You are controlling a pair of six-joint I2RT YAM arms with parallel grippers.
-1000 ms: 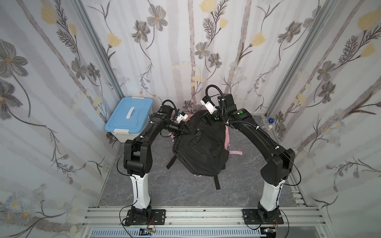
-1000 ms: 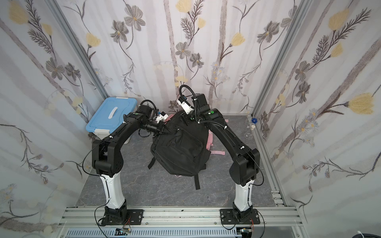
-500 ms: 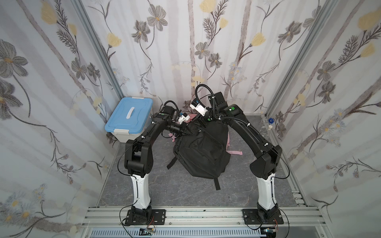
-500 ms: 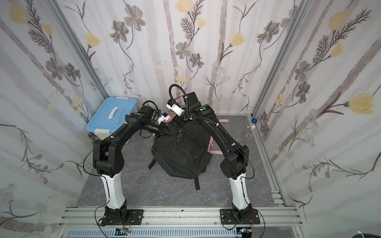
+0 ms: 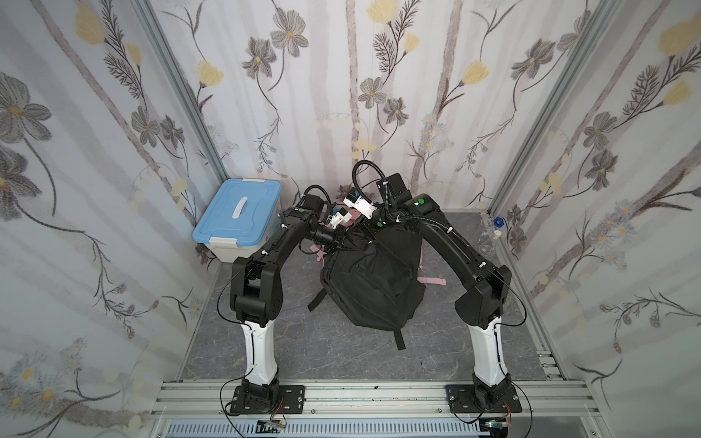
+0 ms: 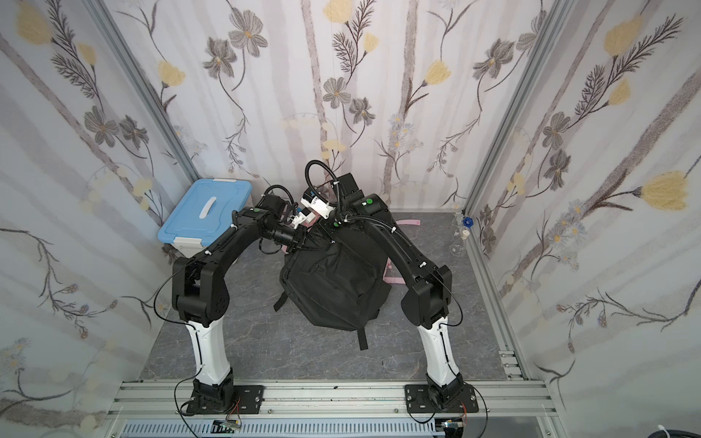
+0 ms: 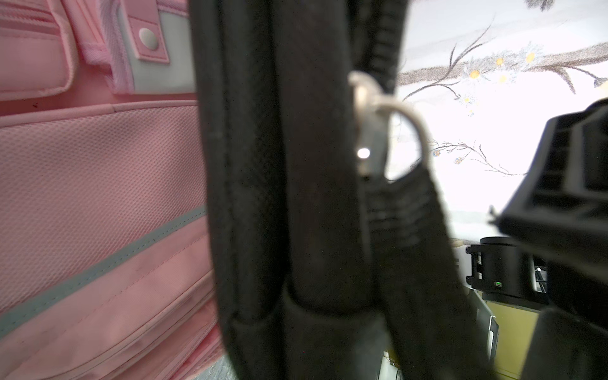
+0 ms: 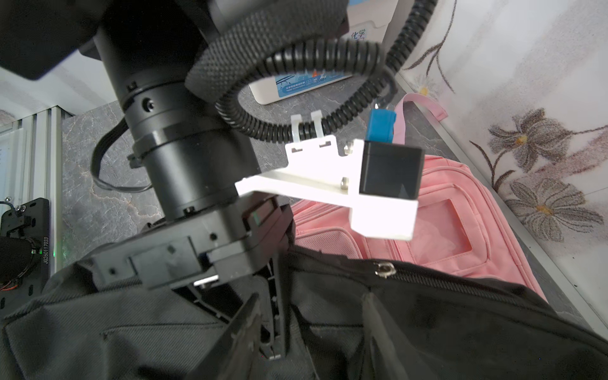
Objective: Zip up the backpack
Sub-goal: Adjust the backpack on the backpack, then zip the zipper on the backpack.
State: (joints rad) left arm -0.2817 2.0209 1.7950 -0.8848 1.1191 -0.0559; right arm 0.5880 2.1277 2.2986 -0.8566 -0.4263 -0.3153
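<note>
Pink backpack between black bag (image 8: 460, 322) and wall (image 8: 526, 82)

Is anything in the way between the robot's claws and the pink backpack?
Yes. A plain black fabric backpack lies over most of the pink fabric backpack, on the robot's side; only pink edges and straps show.

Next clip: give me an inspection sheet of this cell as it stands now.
Surface: grey marbled table, no spills seen.
Job's things: black backpack lies partly over the pink backpack by the back wall; left gripper on it.
Clutter: blue-lidded box and glassware in the far corners.
Grippers: left gripper shut on the black backpack's top edge; right gripper jaws apart over it.
Cables: conduit arches above the right wrist.
Surroundings: floral walls; aluminium rail in front.
</note>
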